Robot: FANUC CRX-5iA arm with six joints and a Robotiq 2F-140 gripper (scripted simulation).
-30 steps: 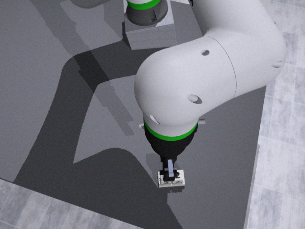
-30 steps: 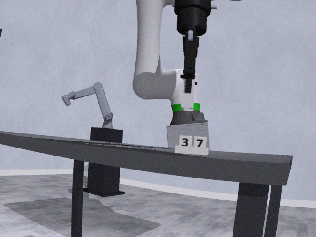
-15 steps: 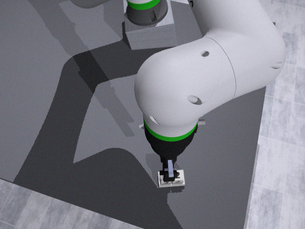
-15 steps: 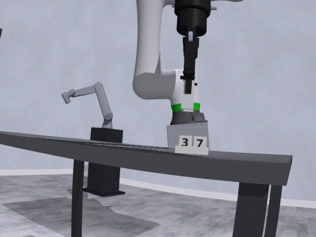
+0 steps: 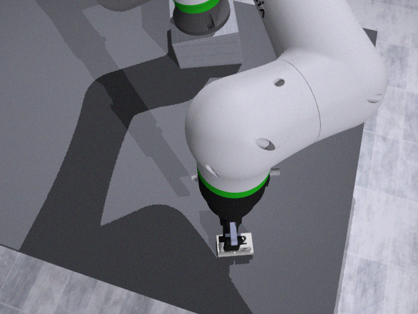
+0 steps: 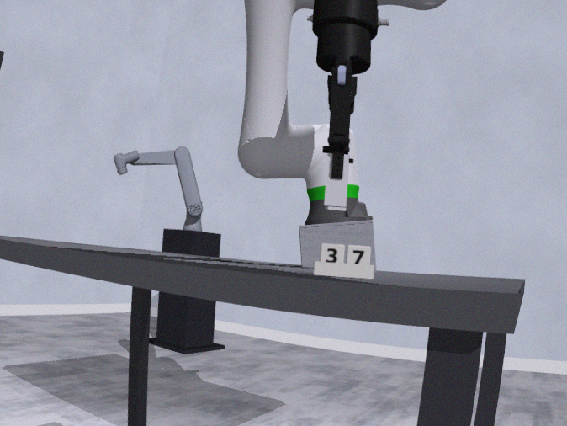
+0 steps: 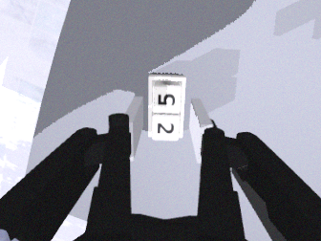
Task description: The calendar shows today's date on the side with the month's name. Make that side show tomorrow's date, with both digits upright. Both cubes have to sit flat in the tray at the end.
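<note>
In the top view, reaching with bent arm (image 5: 253,118) (image 6: 267,91) over the tray (image 5: 235,254) (image 6: 343,271) (image 7: 183,91); in the exterior, pointing the gripper (image 5: 232,244) (image 6: 336,172) (image 7: 166,112) down, well above the cubes (image 5: 245,238) (image 6: 332,253) (image 7: 166,99); in the wrist, straddling with jaws partly spread, empty. Probably light, stiff, smoothish: best pinched squarely, front and back, above the lip

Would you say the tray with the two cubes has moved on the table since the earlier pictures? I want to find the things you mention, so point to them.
No: the tray (image 5: 235,254) (image 6: 343,269) (image 7: 182,88) sits at the same spot before the pedestal (image 5: 207,52) (image 6: 320,236) under the arm.
</note>
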